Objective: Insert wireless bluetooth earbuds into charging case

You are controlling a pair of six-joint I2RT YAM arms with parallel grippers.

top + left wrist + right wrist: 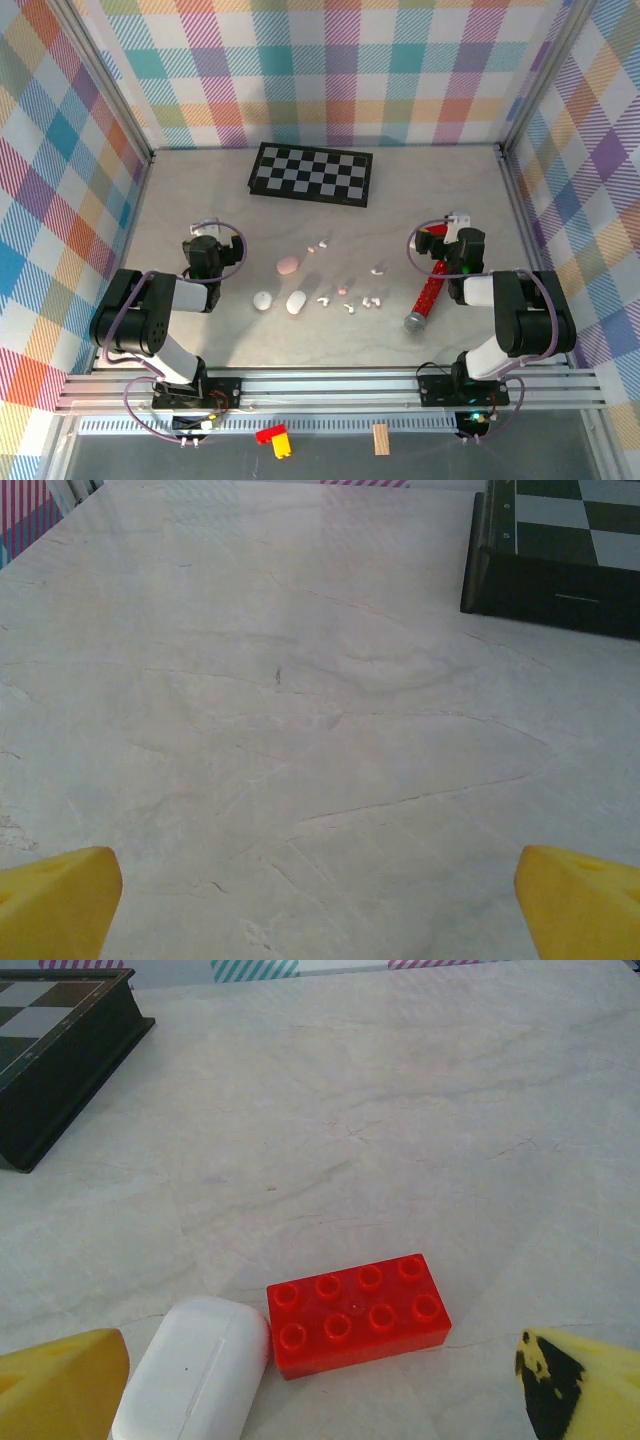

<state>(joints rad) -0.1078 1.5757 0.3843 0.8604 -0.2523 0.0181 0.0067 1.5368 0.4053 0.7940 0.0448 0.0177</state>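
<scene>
Several tiny earbuds lie scattered mid-table, among them a white one [378, 269], a pale pink one [343, 290] and a white one [350, 308]. Left of them rest a pink charging case [288, 265] and two white cases [262, 300] [296, 301]. Another white case [195, 1370] lies against a red brick [358, 1312], in front of my right gripper [320, 1388], which is open with nothing between its yellow fingertips [60, 1385]. My left gripper [318, 905] hangs open over bare table, left of the cases.
A folded chessboard [312, 173] lies at the back of the table, its corner seen in both wrist views [560, 550] [50, 1050]. A red tube with a grey cap [428, 297] lies beside the right arm. Checked walls enclose the table.
</scene>
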